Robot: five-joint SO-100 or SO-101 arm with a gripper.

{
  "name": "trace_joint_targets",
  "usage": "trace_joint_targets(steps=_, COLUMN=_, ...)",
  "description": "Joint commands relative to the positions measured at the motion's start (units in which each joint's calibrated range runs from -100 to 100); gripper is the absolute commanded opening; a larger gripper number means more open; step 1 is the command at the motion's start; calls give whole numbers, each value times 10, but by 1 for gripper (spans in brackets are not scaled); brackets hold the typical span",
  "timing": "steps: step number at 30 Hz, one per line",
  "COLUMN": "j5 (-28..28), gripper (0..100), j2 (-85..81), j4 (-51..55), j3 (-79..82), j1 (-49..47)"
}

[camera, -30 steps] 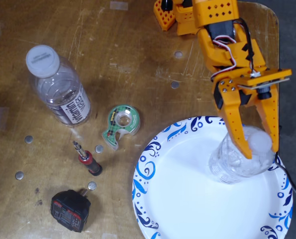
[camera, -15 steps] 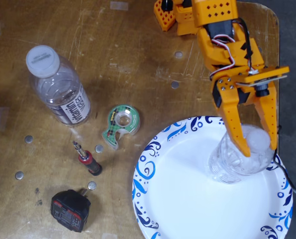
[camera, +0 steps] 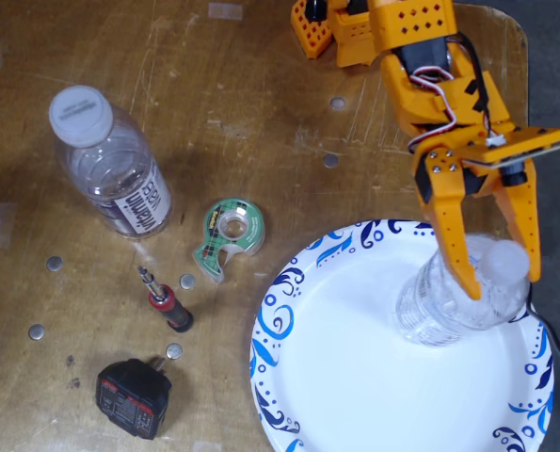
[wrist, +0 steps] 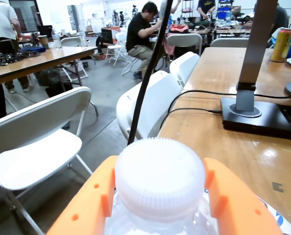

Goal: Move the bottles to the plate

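Standing widest in the fixed view is the table [camera: 214, 85], and on its near right part lies the plate [camera: 355, 377], the single plate in sight. One bottle [camera: 449, 306] stands upright on the right side of that plate, its long axis vertical, directly beneath the end effector [camera: 505, 278], whose two orange fingers flank the white cap on either side; in the wrist view the cap [wrist: 160, 178] sits squarely between them with the pads close against it, but the end effector is opening to let go of the bottle, though full release is hard to confirm. The second bottle [camera: 110, 165] stands upright at the far left of the table, well apart from the plate and off to the left of the end effector, so reaching it would mean a long sweep leftward. That makes two bottles, one on the plate and one off it. Between them lie one tape dispenser [camera: 231, 235], one small black device [camera: 134, 395] and one red-handled tool [camera: 167, 303].
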Motion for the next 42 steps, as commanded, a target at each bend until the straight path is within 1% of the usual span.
trace_joint_targets(steps=1, j5=0, gripper=21, j2=-2, j4=-4, j3=0, j1=2)
trace_joint_targets(steps=8, j5=-2, gripper=24, j2=-6, j4=-4, j3=3, j1=-10)
trace_joint_targets(steps=11, j5=-25, gripper=24, j2=-7, j4=-4, j3=3, j1=-11)
trace_joint_targets(steps=15, j5=-32, gripper=24, j2=-9, j4=-4, j3=-2, j1=-22)
trace_joint_targets(steps=28, j5=-35, gripper=24, j2=-110, j4=-2, j3=32, j1=-26)
trace_joint_targets(steps=31, j5=-50, gripper=24, j2=-132, j4=2, j3=37, j1=-26)
trace_joint_targets(steps=34, j5=-52, gripper=24, j2=-155, j4=2, j3=41, j1=-25)
trace_joint_targets(steps=38, j5=-53, gripper=24, j2=-186, j4=-3, j3=46, j1=-12)
trace_joint_targets(steps=42, j5=-53, gripper=23, j2=-243, j4=-3, j3=54, j1=57)
